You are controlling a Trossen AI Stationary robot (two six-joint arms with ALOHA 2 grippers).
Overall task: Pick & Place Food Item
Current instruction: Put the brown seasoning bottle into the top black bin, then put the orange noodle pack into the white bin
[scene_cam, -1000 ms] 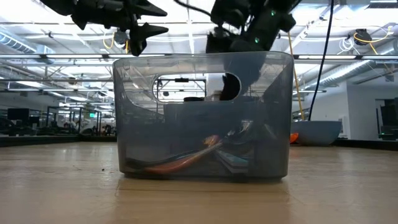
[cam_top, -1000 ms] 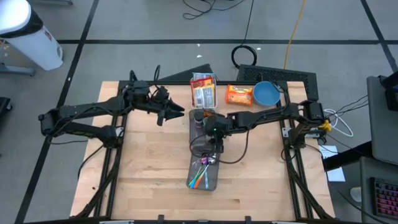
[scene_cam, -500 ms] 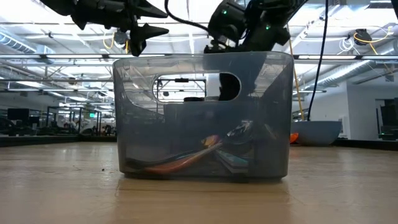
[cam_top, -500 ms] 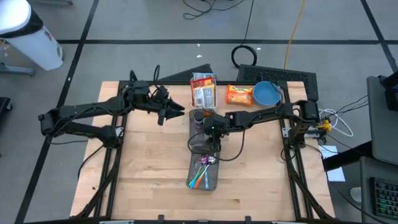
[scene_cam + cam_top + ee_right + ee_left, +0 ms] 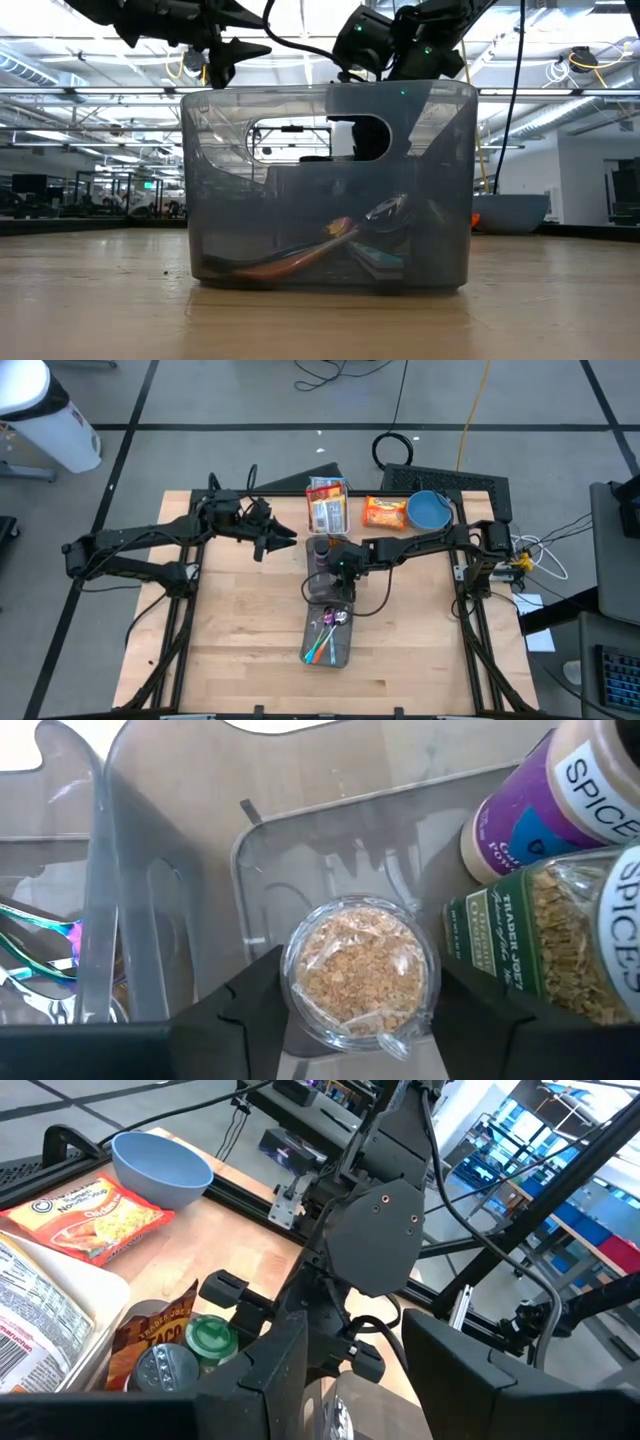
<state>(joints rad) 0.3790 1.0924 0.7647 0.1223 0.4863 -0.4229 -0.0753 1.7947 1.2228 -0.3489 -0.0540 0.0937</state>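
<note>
In the far compartment of the grey caddy (image 5: pixel 328 610): right gripper (image 5: pixel 335 1020), fingers closed around a clear jar of tan granules (image 5: pixel 360 975), jar held down inside the compartment. Same compartment: two spice jars, one purple-labelled (image 5: pixel 530 805), one green-labelled (image 5: pixel 545 935), standing side by side. Near compartment: coloured cutlery (image 5: pixel 328 632). Left gripper (image 5: pixel 285 540): hangs over the table just left of the caddy, fingers parted, empty. Far table edge: noodle packet (image 5: pixel 385 512), blue bowl (image 5: pixel 429 511).
</note>
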